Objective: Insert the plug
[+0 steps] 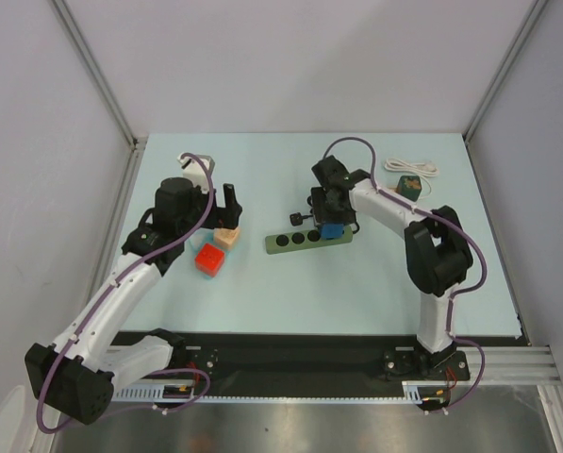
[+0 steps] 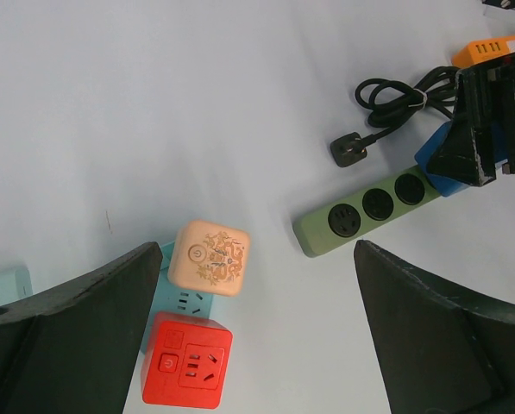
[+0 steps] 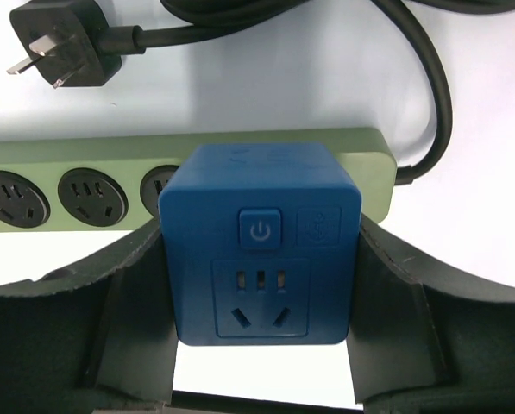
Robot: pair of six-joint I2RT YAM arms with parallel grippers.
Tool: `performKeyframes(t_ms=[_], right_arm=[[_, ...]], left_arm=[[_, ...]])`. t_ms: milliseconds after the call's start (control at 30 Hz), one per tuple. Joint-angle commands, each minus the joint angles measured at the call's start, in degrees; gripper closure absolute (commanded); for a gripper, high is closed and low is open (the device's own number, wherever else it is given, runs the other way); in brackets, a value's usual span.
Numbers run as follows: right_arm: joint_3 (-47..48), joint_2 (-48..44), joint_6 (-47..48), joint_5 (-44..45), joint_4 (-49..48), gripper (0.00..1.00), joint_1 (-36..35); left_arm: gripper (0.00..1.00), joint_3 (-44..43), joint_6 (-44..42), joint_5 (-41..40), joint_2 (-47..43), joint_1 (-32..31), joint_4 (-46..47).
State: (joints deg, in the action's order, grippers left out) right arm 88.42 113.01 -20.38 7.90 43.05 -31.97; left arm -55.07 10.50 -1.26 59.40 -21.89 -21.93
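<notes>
As the right gripper point(image 3: 257, 267) hangs over the green power strip point(image 3: 67, 151), its fingers are partly closed on the two flanks of the blue cube plug point(image 3: 261, 250). The plug sits squarely over the socket at the strip's cord end, beside three empty ones. The strip's own black plug point(image 3: 63, 39) lies loose on the table behind. The left gripper point(image 2: 259, 285), spread wide and holding nothing, hovers well apart above a peach cube point(image 2: 210, 257) and a red cube point(image 2: 188, 360). The step in hand looks like the seating itself. The cube hides its pins, so whether they have entered cannot be told. The next move seems to call for a straight downward press, kept square, since the unanchored strip could shift.
</notes>
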Motion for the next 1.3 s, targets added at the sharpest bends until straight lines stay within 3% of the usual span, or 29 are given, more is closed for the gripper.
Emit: performKeyframes(t_ms=[0,467,733,1067,1267], right_arm=[[-10.8,5.6,-5.6,-4.4,-0.9,1.0,-2.2],[-22.8,1.8,-13.9,3.4,-13.6,1.0,-5.7],[-28.7,0.4,-16.1,0.9,-19.1,1.0,-6.4],[-33.5,1.5,-17.6,2.0,-23.5,1.0,-8.5],[-34.6,-2.0,-20.7,7.3,-22.9,1.0,-12.1]], left_arm=[[0.0,-0.1,0.6,0.9,-0.5,-0.3,1.3],[0.0,0.0,0.8,3.1,-0.4,-0.3,1.5],[0.0,-0.2,1.2,3.4,-0.4,-0.3,1.5],[0.0,0.0,0.9,2.6,-0.3,-0.3,1.5],[0.0,-0.5,1.1,2.9,0.3,-0.3,1.5]])
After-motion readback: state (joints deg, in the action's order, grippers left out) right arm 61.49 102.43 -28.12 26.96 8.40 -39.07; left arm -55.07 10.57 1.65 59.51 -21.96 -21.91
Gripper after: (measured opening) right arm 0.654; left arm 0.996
